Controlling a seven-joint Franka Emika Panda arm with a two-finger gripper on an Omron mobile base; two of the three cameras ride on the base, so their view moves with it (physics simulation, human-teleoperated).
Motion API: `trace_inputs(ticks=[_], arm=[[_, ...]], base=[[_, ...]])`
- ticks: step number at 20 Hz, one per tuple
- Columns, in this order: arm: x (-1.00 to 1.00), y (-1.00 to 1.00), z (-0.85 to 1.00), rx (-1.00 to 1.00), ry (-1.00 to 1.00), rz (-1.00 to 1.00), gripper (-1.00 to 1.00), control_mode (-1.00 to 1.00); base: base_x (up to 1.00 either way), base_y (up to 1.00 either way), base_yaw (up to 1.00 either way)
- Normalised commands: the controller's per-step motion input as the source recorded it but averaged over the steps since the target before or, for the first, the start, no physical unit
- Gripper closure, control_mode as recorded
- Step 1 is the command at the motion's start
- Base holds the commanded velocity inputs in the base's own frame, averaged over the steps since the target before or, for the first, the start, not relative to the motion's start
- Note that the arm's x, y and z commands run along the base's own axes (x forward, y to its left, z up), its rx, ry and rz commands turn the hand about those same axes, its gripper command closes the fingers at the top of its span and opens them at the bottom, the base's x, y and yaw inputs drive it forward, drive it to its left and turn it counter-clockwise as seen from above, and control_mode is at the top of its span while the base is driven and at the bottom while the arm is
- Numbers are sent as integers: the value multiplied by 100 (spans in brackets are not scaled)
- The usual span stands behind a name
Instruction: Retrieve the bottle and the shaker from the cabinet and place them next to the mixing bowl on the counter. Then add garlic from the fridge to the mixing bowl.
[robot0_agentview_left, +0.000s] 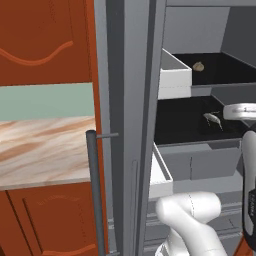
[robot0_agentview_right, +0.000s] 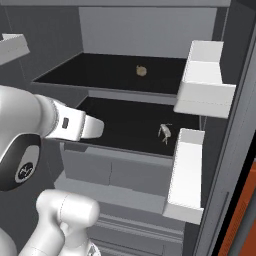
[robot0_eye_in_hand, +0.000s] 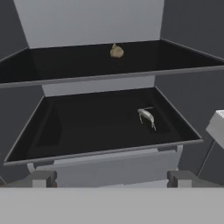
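One garlic (robot0_eye_in_hand: 116, 51) | small tan bulb | upper fridge shelf (robot0_eye_in_hand: 65, 65)

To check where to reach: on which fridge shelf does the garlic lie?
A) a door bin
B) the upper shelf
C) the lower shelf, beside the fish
B: the garlic sits alone on the upper shelf, and the fish lies on the shelf below.
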Motion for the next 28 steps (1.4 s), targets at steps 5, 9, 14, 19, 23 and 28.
trace_inputs(ticks=[5,9,14,19,23,28], arm=[[0,0,18,-5,1,-3,-100,-100],[4,0,94,0,0,-4,-100,-100],[29,-1,87,3,0,-3,-100,-100],[61,0,4,2,6,2,-100,-100],[44,0,-18,1,0,4,-100,-100],[72,0,-85,0,0,0,-100,-100]], base=[[0,0,0],[0,0,0],[0,0,0],[0,0,0],[0,0,0],[0,0,0]])
